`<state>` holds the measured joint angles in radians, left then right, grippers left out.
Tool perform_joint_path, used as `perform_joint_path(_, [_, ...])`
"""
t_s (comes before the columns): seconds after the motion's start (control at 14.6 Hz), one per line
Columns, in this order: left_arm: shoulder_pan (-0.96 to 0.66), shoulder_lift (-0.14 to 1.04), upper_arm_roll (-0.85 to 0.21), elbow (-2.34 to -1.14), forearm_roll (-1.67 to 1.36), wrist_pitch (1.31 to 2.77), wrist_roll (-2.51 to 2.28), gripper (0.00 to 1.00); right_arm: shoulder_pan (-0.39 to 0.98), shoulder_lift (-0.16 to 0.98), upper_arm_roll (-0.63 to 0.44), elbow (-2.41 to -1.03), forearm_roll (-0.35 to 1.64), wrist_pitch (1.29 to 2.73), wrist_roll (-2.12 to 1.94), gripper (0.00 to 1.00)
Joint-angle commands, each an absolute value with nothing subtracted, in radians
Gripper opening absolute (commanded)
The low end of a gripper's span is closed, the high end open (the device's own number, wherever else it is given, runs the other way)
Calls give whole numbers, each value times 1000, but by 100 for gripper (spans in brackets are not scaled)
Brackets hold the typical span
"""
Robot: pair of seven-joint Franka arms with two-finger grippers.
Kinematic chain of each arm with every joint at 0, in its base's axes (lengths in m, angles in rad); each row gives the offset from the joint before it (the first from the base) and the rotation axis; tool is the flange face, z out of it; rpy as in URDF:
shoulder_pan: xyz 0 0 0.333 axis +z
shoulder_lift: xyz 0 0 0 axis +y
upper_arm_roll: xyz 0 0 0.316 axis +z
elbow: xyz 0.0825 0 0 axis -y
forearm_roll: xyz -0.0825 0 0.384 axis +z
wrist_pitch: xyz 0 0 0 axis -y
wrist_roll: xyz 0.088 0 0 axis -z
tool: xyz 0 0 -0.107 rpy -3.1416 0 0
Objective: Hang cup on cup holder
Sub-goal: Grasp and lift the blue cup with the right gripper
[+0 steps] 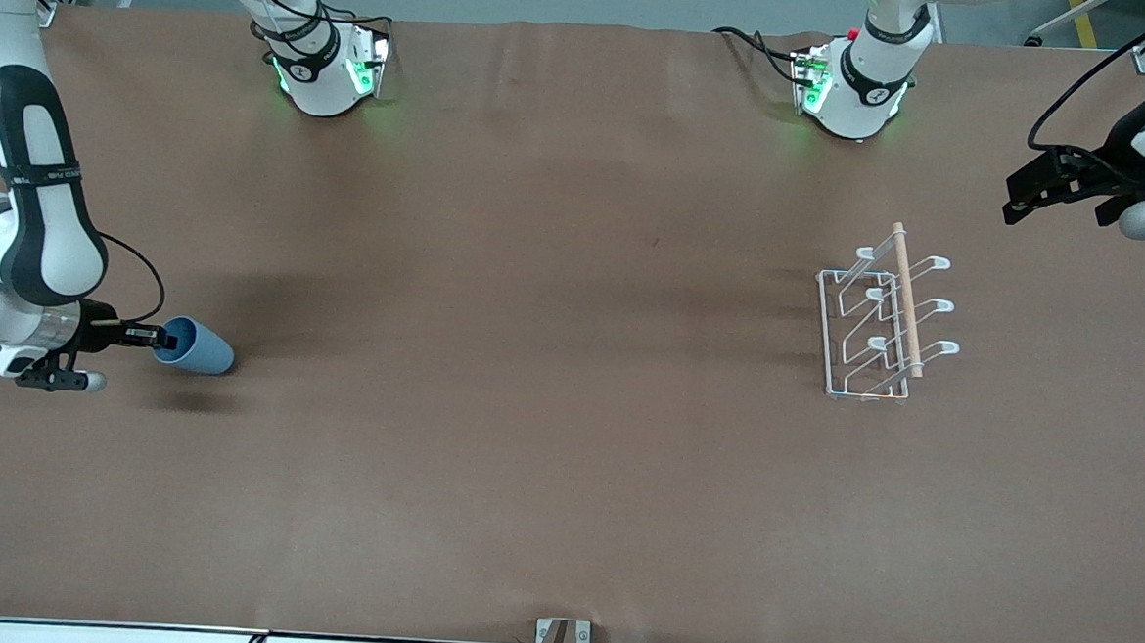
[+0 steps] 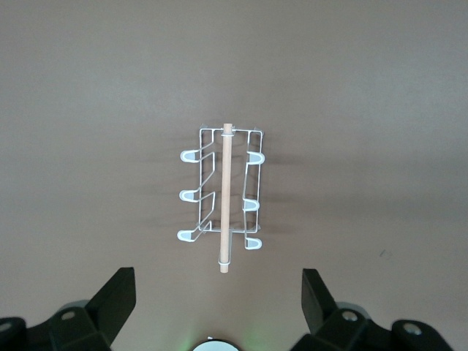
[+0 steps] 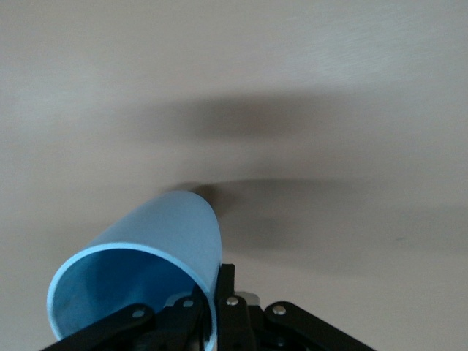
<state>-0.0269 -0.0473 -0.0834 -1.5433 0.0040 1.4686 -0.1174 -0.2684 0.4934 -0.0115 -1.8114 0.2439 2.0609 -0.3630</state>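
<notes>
The light-blue cup is held on its side above the brown table at the right arm's end. My right gripper is shut on the cup's rim, one finger inside and one outside, as the right wrist view shows; the cup has its mouth toward that camera. The white wire cup holder with a wooden rod on top stands toward the left arm's end. My left gripper is open and empty, up in the air by that end. The left wrist view shows the holder between its fingers.
The brown table cover is bare between cup and holder. The arm bases stand along the edge farthest from the front camera. A small bracket sits at the table edge nearest the front camera.
</notes>
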Motion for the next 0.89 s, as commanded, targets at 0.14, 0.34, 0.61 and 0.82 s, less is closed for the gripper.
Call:
perform_joint_path(0.14, [-26,-40,-83,-1528,-3,1463,-103,100,-275,379,28,-1825,513,1811,-377,0])
perform_joint_path(0.34, [-37,-38,-87,-1522,-5,1463,-104,100,-275,365,28,-1841,781,1631,-383,1])
perform_joint_path(0.61, [-98,-9,-117,-1520,-93,1474,-109,100,-197,316,28,-1933,1058,1591,-382,1])
perform_joint_path(0.82, [-175,26,-161,-1513,-89,1549,-127,100,-117,304,29,-1962,1185,1589,-379,1])
